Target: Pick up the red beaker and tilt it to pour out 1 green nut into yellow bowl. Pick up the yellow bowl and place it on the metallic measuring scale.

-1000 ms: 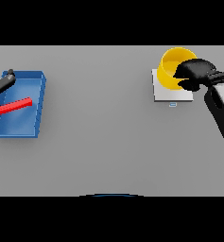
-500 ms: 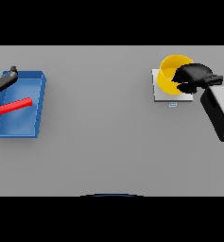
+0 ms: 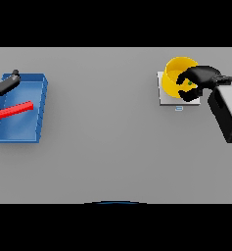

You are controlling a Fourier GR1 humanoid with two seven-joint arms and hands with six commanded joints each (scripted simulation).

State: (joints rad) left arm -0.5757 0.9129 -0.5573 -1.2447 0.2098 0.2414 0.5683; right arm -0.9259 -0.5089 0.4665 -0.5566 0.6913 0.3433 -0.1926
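Right hand (image 3: 198,82) has stayed in about the same place, fingers curled on yellow bowl (image 3: 177,73) rim; bowl sits on scale (image 3: 167,96). Placement looks done, release next.

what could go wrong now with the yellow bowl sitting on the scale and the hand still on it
1. The right hand still curls over the rim of the round yellow bowl; pulling away may drag or tip it off the flat metallic measuring scale.
2. The small green nut inside could spill.
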